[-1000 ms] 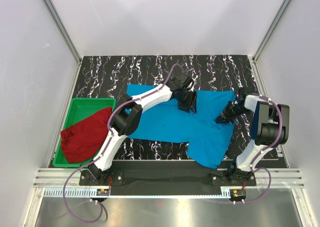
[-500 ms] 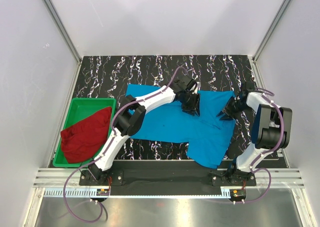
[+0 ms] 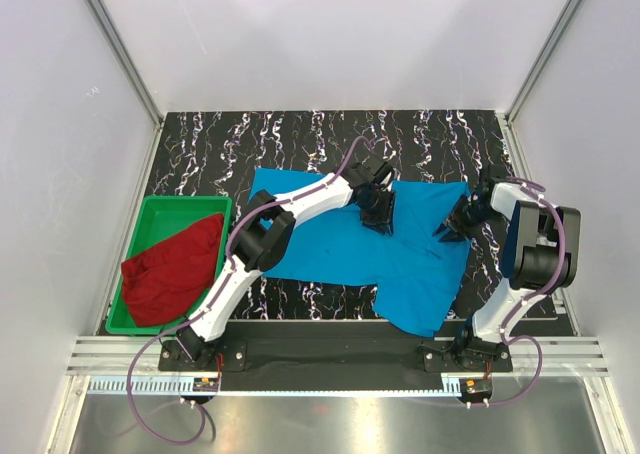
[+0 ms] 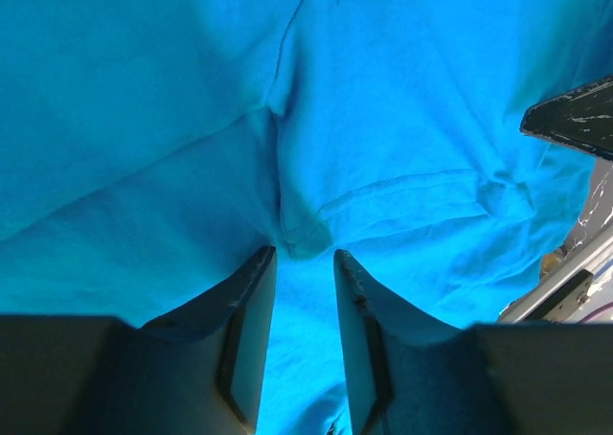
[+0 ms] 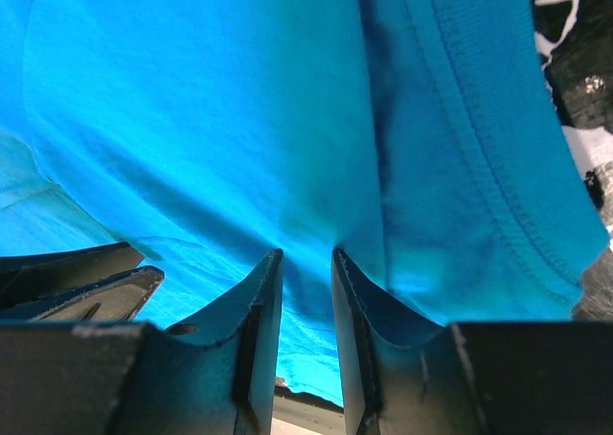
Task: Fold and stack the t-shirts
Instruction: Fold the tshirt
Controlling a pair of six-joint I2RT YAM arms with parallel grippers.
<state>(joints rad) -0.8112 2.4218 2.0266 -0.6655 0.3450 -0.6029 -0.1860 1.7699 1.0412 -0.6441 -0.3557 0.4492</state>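
Observation:
The sky-blue t-shirt lies spread across the middle of the table, one part hanging toward the front edge. My left gripper rests on its upper middle. In the left wrist view the left gripper stands narrowly open, its tips down on the cloth beside a small pucker at a seam. My right gripper sits at the shirt's right edge. Seen from its own wrist, the right gripper is narrowly open with blue cloth showing in the gap. The dark red t-shirt lies bunched in the bin.
The green plastic bin stands at the table's left side. Black marbled tabletop shows behind the shirt and at its right. White walls and metal rails close in the table on three sides.
The right arm has barely moved, and its gripper stays at the shirt's right edge. The left gripper has shifted slightly on the shirt's upper middle. The shirts lie as before.

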